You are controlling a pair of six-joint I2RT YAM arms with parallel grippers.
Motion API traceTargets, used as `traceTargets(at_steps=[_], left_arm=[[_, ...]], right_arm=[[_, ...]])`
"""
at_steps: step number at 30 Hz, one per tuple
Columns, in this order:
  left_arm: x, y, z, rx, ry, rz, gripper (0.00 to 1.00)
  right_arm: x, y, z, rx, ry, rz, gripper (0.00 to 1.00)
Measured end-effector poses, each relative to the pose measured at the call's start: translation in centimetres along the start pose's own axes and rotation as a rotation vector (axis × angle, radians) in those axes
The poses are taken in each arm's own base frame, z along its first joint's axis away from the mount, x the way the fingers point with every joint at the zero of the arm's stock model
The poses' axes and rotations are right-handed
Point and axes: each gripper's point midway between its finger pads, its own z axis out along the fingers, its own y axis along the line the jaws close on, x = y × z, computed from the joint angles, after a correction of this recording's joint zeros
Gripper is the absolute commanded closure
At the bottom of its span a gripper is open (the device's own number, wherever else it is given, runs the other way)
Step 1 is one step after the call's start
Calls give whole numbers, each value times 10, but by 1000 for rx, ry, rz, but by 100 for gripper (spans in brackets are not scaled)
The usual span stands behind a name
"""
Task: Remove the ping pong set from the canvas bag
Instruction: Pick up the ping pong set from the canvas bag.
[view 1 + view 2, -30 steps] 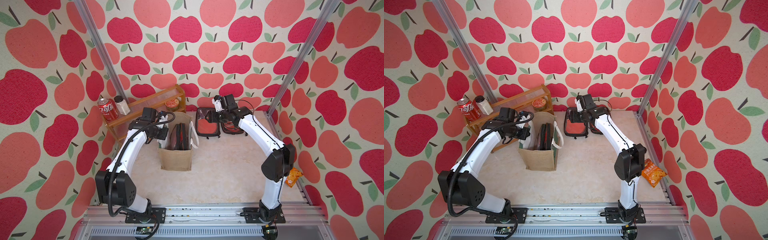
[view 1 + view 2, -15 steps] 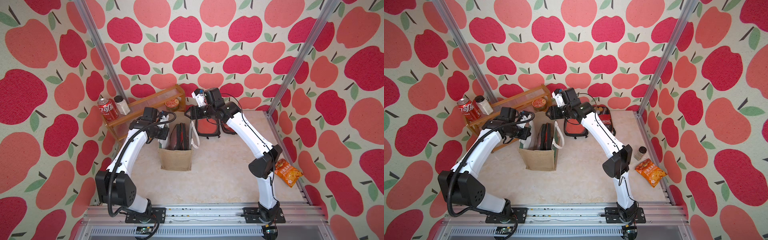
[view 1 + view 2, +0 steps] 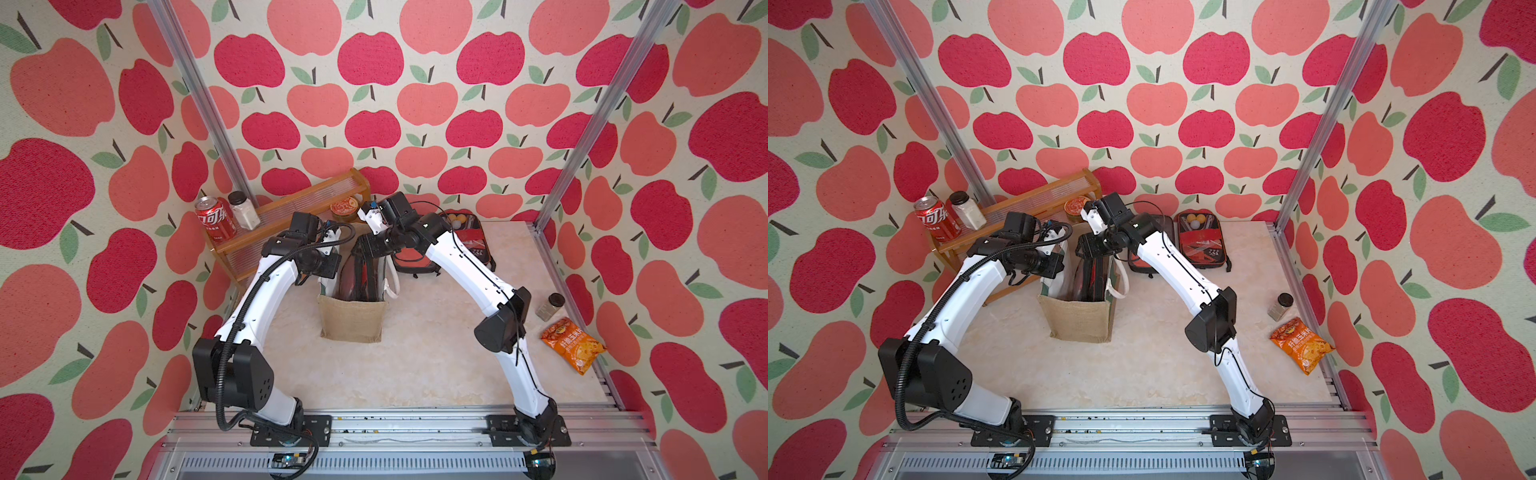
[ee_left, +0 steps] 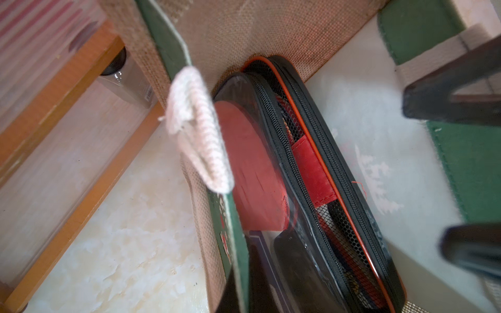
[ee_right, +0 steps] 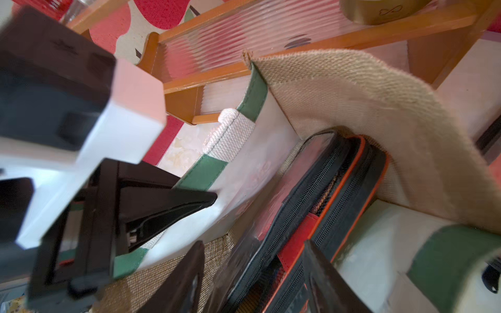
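The canvas bag point(image 3: 351, 320) point(image 3: 1079, 320) stands upright mid-table in both top views, with its mouth open. Inside stands the ping pong set point(image 3: 361, 274) point(image 4: 311, 168) point(image 5: 325, 189), a black zip case with orange trim and a red paddle behind clear plastic. My left gripper point(image 3: 326, 272) point(image 4: 241, 284) is shut on the green-edged rim of the bag's left side panel. My right gripper point(image 3: 365, 249) point(image 5: 257, 284) hangs open over the bag's mouth, one finger on each side of the case's top edge. The case's lower part is hidden in the bag.
Behind the bag lie flat ping pong cases point(image 3: 469, 237), one showing balls. A wooden shelf point(image 3: 291, 208) at the back left holds a cola can point(image 3: 214, 218), a jar point(image 3: 243, 210) and a tin point(image 3: 345, 205). A spice jar point(image 3: 550, 305) and chip bag point(image 3: 573, 345) lie at the right.
My right arm has swung left from the cases at the back to over the bag's mouth, its jaws narrowing a little. The left arm and the bag have stayed put.
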Motion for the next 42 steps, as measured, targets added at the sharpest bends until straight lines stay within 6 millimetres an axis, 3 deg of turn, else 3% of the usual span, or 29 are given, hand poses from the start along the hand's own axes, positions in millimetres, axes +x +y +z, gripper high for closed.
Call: traceTargets(at_steps=[6, 11, 26, 42], left_arm=[[0, -2, 0, 0, 0, 6, 100], [0, -2, 0, 1, 1, 7, 100], [-3, -10, 4, 13, 5, 24, 100], [-7, -13, 6, 25, 2, 33, 100]], right_arm=[[17, -11, 22, 27, 66, 20, 45], [28, -20, 33, 51, 103, 37, 41], [43, -25, 54, 65, 147, 53, 40], [53, -42, 59, 156, 173, 55, 40]])
